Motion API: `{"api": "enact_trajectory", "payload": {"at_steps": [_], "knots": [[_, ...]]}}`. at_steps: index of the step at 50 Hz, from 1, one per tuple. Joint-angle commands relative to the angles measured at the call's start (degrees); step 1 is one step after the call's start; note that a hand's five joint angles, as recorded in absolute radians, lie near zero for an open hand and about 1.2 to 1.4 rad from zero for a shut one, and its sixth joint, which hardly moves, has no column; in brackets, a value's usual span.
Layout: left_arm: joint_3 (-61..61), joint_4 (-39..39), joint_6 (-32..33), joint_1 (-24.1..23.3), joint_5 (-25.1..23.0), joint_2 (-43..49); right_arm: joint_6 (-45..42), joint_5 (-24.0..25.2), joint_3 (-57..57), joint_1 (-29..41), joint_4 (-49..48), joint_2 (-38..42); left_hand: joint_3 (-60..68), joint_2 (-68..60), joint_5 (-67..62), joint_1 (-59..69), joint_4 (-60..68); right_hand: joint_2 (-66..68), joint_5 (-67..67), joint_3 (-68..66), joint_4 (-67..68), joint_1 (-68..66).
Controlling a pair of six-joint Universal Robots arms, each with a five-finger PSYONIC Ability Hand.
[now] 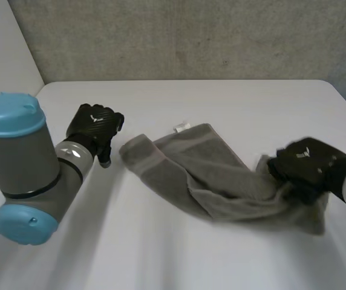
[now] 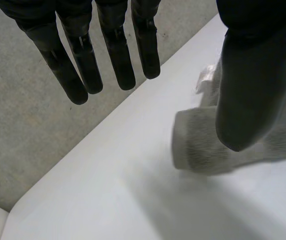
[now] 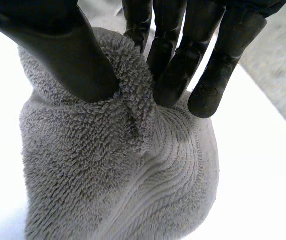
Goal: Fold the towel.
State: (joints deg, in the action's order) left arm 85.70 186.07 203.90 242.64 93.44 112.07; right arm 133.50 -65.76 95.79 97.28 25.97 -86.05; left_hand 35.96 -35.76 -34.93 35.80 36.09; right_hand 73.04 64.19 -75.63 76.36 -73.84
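The right hand (image 1: pixel 306 162) is pinching one end of the grey towel (image 1: pixel 209 175) on the worktop (image 1: pixel 161 241). The left hand (image 1: pixel 93 124) is hovering near the other end, fingers straight and holding nothing.

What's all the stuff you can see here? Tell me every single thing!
towel: one, grey, crumpled on the table's middle and right
tag: one, white, on the towel's far edge
table: one, white, under everything
wall: one, grey, behind the table
left arm: one, grey with light-blue caps, near left
left hand: one, black, open, beside the towel's left end
right hand: one, black, pinching the towel's right end
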Motion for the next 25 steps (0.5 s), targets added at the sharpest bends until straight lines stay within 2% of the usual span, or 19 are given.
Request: {"api": "enact_trajectory", "payload": {"at_steps": [1, 3, 6, 8, 11, 13, 23, 24, 25], "knots": [[-9.8, 1.4, 0.0, -0.2, -1.8, 11.2, -7.8, 1.2, 4.8, -4.7, 1.5, -1.2, -4.7, 4.5, 13.7, -4.6, -4.9, 7.0, 5.8, -4.4, 3.6, -6.2], [-17.1, 0.3, -0.1, -0.3, -4.0, 17.3, -7.1, 2.3, 5.4, -4.9, 0.1, -1.0, -4.1, 3.8, 13.0, -3.9, -4.2, 7.0, 5.8, -4.4, 3.6, -6.2], [-20.8, -1.2, -0.1, -0.3, -5.6, 20.0, -4.7, 3.4, 6.1, -5.1, -2.2, -0.2, -3.9, 3.7, 12.9, -3.7, -4.0, 7.0, 5.8, -4.4, 3.6, -6.2], [-28.1, -6.0, -0.1, -0.2, -10.3, 25.0, -3.3, 4.0, 6.2, -5.3, -3.5, 0.6, -3.9, 3.7, 12.9, -3.7, -4.0, 7.0, 5.8, -4.4, 3.6, -6.2], [-31.9, -8.6, -0.2, -0.2, -12.7, 27.5, -1.2, 4.6, 6.2, -5.2, -5.7, 2.5, -3.9, 3.7, 12.9, -3.7, -4.0, 7.0, 5.8, -4.4, 3.6, -6.2], [-39.0, -13.4, -0.1, -0.3, -15.4, 32.0, -0.7, 4.7, 6.3, -4.9, -6.5, 3.7, -3.9, 3.7, 12.9, -3.7, -4.0, 7.0, 5.8, -4.4, 3.6, -6.2], [-55.6, -24.5, 0.4, -0.3, -15.6, 43.1, -0.5, 4.7, 5.7, -4.6, -8.0, 9.3, -3.2, 3.0, 12.2, -3.0, -3.3, 7.0, 5.8, -4.4, 3.6, -6.2], [-57.0, -25.6, 0.4, -0.3, -15.5, 44.1, -0.5, 4.8, 5.6, -4.7, -8.4, 10.3, -1.9, 1.7, 10.8, -1.7, -2.0, 7.0, 5.8, -4.4, 3.6, -6.2], [-58.0, -26.1, 0.4, -0.3, -15.5, 44.7, -0.5, 4.8, 5.5, -4.7, -8.4, 10.3, 5.8, -6.0, 3.2, 6.0, 5.7, 7.0, 5.8, -4.4, 3.6, -6.2]]}}
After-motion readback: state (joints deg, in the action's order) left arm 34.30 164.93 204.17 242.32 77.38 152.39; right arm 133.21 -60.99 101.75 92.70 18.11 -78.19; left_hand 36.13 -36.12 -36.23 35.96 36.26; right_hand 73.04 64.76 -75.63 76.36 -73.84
